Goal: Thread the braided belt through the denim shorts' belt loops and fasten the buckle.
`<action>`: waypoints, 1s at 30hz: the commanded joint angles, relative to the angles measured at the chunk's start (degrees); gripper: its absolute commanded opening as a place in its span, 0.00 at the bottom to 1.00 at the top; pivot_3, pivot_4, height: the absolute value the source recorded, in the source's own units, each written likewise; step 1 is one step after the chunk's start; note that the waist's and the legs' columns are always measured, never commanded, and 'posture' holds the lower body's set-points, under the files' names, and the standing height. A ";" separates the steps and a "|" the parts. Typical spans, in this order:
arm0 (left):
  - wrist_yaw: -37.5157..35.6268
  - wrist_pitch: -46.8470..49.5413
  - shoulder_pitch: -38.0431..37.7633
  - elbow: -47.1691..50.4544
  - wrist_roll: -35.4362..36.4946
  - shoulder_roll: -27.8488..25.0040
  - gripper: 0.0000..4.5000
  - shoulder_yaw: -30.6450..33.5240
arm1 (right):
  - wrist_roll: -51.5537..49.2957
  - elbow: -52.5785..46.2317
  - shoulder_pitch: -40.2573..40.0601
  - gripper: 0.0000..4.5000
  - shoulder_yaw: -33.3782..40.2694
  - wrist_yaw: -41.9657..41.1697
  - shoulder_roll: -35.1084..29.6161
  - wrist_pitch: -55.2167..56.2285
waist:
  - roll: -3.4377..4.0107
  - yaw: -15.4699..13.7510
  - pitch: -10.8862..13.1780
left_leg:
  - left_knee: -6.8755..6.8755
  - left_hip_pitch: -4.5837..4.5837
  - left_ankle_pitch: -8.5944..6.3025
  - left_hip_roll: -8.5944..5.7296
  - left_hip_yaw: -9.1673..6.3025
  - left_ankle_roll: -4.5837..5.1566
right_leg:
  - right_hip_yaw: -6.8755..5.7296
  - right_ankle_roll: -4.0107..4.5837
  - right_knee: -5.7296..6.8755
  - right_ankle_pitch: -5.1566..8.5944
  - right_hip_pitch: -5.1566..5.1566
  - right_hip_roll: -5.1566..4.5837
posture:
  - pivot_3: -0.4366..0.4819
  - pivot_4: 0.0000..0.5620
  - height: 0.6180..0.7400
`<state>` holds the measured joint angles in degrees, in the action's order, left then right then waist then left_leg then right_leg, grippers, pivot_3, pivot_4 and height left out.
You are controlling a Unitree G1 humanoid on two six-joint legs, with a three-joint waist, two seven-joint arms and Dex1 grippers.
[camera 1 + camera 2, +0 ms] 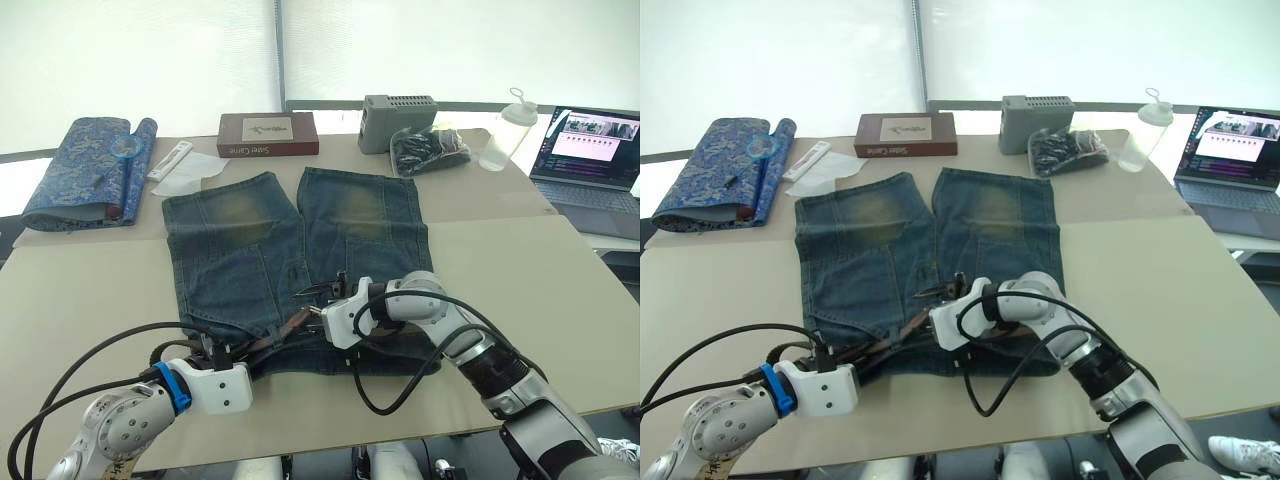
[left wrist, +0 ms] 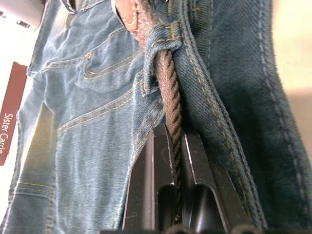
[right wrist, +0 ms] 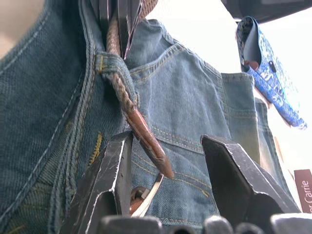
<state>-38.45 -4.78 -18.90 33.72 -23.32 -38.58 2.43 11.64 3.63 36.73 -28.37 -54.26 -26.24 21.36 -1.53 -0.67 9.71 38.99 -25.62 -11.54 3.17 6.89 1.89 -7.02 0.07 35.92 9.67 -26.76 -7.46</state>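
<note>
1. Denim first: the shorts (image 1: 290, 265) lie flat on the desk (image 1: 520, 300), legs pointing away from me, waistband at the near edge where both my arms are working.
2. The belt (image 2: 170, 97) runs along that waistband. In the left wrist view it passes under one belt loop (image 2: 158, 44), and my left gripper (image 2: 173, 161) is clamped on the braid just short of that loop.
3. In the right wrist view the smooth leather tip (image 3: 146, 136) has come out through the loop (image 3: 114, 68) and points into my right gripper (image 3: 165, 165), whose fingers stand wide apart on either side of it, holding nothing.
4. Something silver shows low between those fingers; I take it for the buckle (image 3: 146, 195), but I cannot be sure.
5. I judge the step in hand to be catching the tip on the far side of the loop and drawing the belt through.
6. To do it well I would close the right gripper on the leather, not on the denim beneath.
7. I would pull level with the waistband, so the loop does not bunch or lift.
8. The left gripper should loosen or feed as the right pulls, otherwise the braid goes taut and drags the shorts.
</note>
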 commanded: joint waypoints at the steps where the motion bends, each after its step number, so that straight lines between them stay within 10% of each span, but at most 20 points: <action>1: 0.99 0.11 -0.31 1.61 0.04 0.29 0.00 -0.06 | -2.38 -1.26 1.13 0.36 1.39 -0.70 0.06 2.19 | 0.00 -0.02 0.00 | 0.00 0.00 0.00 0.00 0.00 0.00 | 0.00 0.00 0.00 0.00 0.00 0.00 | 0.48 0.27 0.74; 10: 1.47 0.61 0.25 1.87 0.02 1.01 0.00 -0.35 | -2.72 -0.80 1.63 0.01 1.34 -1.18 0.22 2.23 | 0.00 -0.01 0.00 | 0.00 0.01 0.00 0.00 0.00 0.00 | 0.00 0.01 0.00 0.01 0.00 0.00 | 0.48 0.27 0.74; 15: 0.13 3.45 0.80 2.29 4.70 1.89 0.00 1.08 | -2.97 -0.96 1.93 0.01 1.88 -1.72 -0.17 1.73 | 0.00 -0.01 0.00 | 0.00 0.01 0.00 0.00 0.00 0.00 | 0.00 0.01 -0.01 0.01 0.00 0.00 | 0.48 0.27 0.74; 16: -0.30 4.47 0.71 2.66 6.59 2.21 0.16 1.63 | -2.98 -1.10 1.90 0.00 2.01 -1.78 -0.22 1.65 | 0.00 0.01 0.00 | 0.00 0.01 0.00 0.01 0.00 0.00 | 0.00 0.01 -0.01 0.01 0.00 0.00 | 0.48 0.27 0.74; 22: -10.23 33.70 -2.37 13.99 39.76 2.89 0.67 13.57 | -4.04 -2.57 0.98 0.00 3.42 -1.68 -1.30 0.65 | 0.00 0.16 0.00 | 0.00 0.01 0.00 0.05 -0.03 0.00 | -0.01 0.00 0.00 0.01 0.01 0.01 | 0.48 0.27 0.74; 27: -8.31 51.72 1.53 15.78 64.87 -0.33 0.67 24.90 | -4.58 -3.33 -0.04 0.00 4.32 -1.55 -2.00 -0.20 | 0.02 -0.05 0.02 | 0.01 0.14 0.00 0.00 -0.18 0.00 | -0.05 0.01 -0.02 0.05 0.21 0.03 | 0.48 0.27 0.74; 30: -6.59 56.83 3.39 15.28 73.98 -2.42 0.50 27.50 | -5.09 -4.16 -0.67 0.00 5.20 -1.66 -2.77 -1.16 | 0.02 -0.02 0.02 | 0.04 0.25 0.00 -0.07 -0.29 0.00 | -0.06 0.00 -0.06 0.06 0.41 0.03 | 0.48 0.27 0.74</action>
<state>-45.91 49.40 -15.51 47.60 45.22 -40.06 28.07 8.32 2.03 36.34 -25.91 -56.23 -28.32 20.81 -1.52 -0.69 9.72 39.03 -25.35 -11.53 3.06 6.59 1.89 -7.06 0.06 35.82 9.74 -26.31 -7.43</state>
